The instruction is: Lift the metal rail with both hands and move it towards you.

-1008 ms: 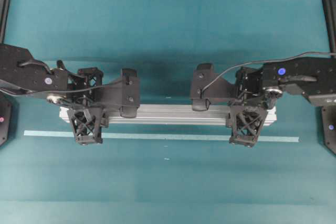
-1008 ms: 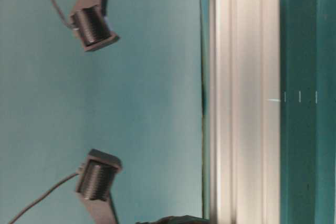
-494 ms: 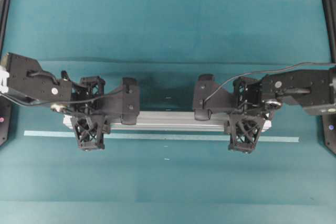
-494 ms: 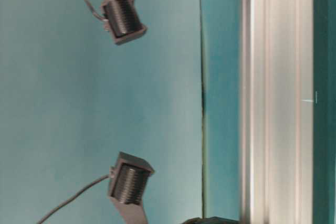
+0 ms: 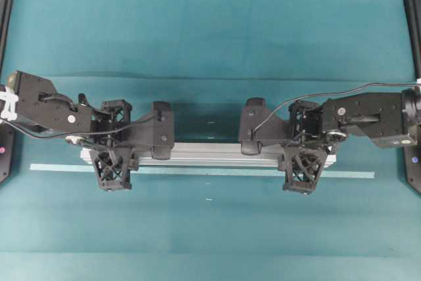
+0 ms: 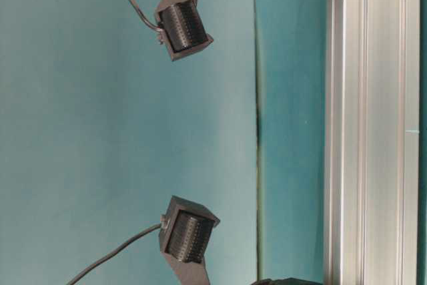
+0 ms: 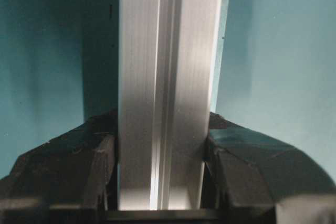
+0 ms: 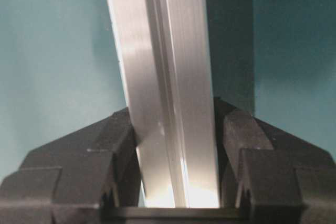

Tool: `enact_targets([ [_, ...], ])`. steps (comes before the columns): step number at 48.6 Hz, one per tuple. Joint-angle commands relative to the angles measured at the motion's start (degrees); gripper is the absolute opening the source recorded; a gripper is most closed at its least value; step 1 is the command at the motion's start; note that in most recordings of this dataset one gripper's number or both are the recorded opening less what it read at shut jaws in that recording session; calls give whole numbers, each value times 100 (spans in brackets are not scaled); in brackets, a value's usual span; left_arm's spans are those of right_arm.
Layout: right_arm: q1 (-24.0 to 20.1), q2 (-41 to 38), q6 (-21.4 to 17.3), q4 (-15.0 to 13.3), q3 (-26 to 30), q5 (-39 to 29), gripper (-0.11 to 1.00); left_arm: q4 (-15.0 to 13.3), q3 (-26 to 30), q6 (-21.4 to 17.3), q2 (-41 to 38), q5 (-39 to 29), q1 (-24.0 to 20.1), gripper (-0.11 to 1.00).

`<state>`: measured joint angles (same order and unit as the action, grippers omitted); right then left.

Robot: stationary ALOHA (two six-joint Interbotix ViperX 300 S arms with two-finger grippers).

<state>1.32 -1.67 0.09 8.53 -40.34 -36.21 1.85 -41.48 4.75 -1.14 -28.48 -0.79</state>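
Observation:
The metal rail [image 5: 210,154] is a long grooved silver bar lying crosswise on the teal table, just behind a pale tape strip. My left gripper [image 5: 113,149] is shut on it near its left end, one lattice finger on each long side. My right gripper [image 5: 304,149] is shut on it near its right end in the same way. Seen from the left wrist, the rail [image 7: 165,77] runs straight up between the black fingers [image 7: 100,166] of the gripper [image 7: 163,135]. From the right wrist it [image 8: 163,66] leans slightly left in the gripper [image 8: 176,129]. The table-level view shows the rail [image 6: 367,131] close up.
A thin pale tape strip [image 5: 197,172] runs across the teal cloth just in front of the rail. Black arm bases stand at the left [image 5: 5,149] and right [image 5: 414,162] edges. Two ribbed black wrist housings [image 6: 183,28] [image 6: 190,238] hang behind the rail.
Both grippers have carried the rail toward the near side, closer to the tape strip. In the table-level view the rail has slid right and grown larger. Neither grip has changed.

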Motion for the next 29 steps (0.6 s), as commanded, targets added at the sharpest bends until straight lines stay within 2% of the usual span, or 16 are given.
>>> enact_targets([
  [1, -79, 0, -35, 70, 18, 70, 37, -18, 62, 343, 53, 176, -53, 29],
  [29, -88, -44, -53, 79, -97, 272, 37, -18, -35, 422, 0, 325, -53, 29],
])
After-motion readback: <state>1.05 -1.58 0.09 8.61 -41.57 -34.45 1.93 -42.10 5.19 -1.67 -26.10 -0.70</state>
